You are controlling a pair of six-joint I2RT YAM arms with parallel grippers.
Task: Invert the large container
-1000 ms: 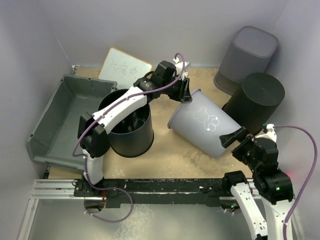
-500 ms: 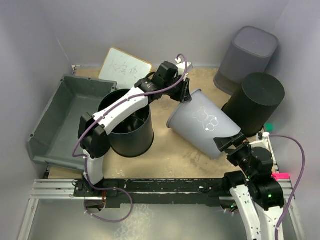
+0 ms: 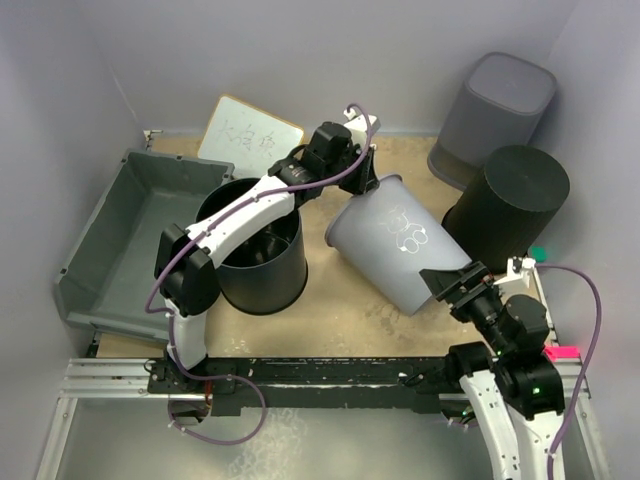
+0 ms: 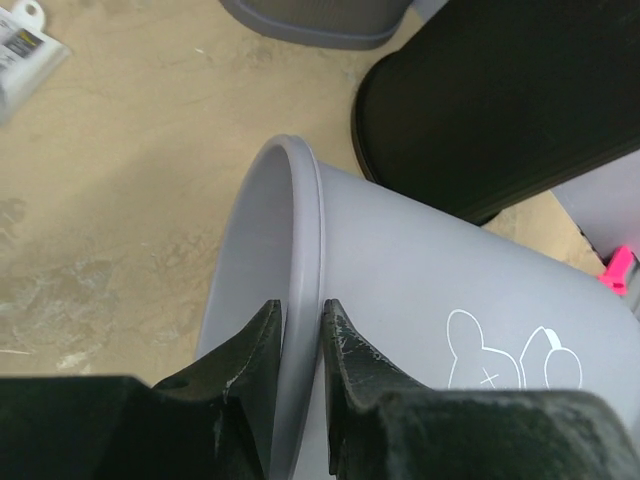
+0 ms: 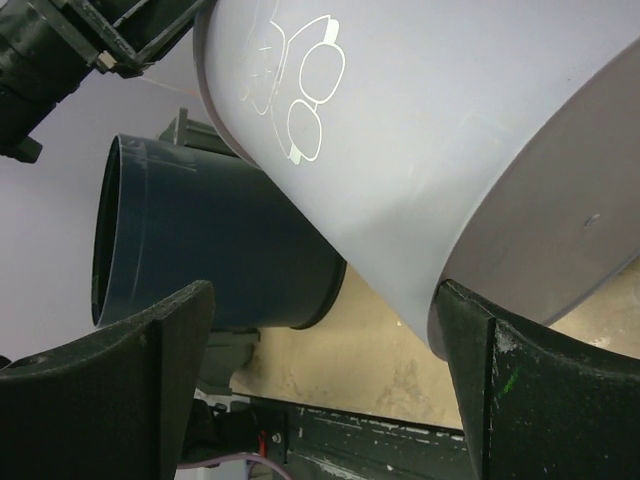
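Note:
A wide grey rectangular tub lies at the far left of the top view with its open side up, tilted against the wall; no gripper touches it. My left gripper (image 3: 362, 185) (image 4: 298, 320) is shut on the rim of the large container, a tilted light grey round bucket (image 3: 400, 245) (image 4: 430, 290), one finger inside the rim and one outside. My right gripper (image 3: 450, 280) (image 5: 325, 370) stands open at that bucket's (image 5: 420, 130) base, its right finger close against the base edge.
An upright black bucket (image 3: 255, 250) (image 5: 200, 240) stands between the tub and the grey bucket, under the left arm. An upturned black bucket (image 3: 510, 200) (image 4: 500, 100) and a dark grey square bin (image 3: 495, 115) stand at the back right. A white board (image 3: 250, 135) leans at the back.
The left jaws have closed onto the grey bucket's rim, and the bucket has shifted slightly left. The right gripper has moved left and in under the bucket's base. The tub has not moved.

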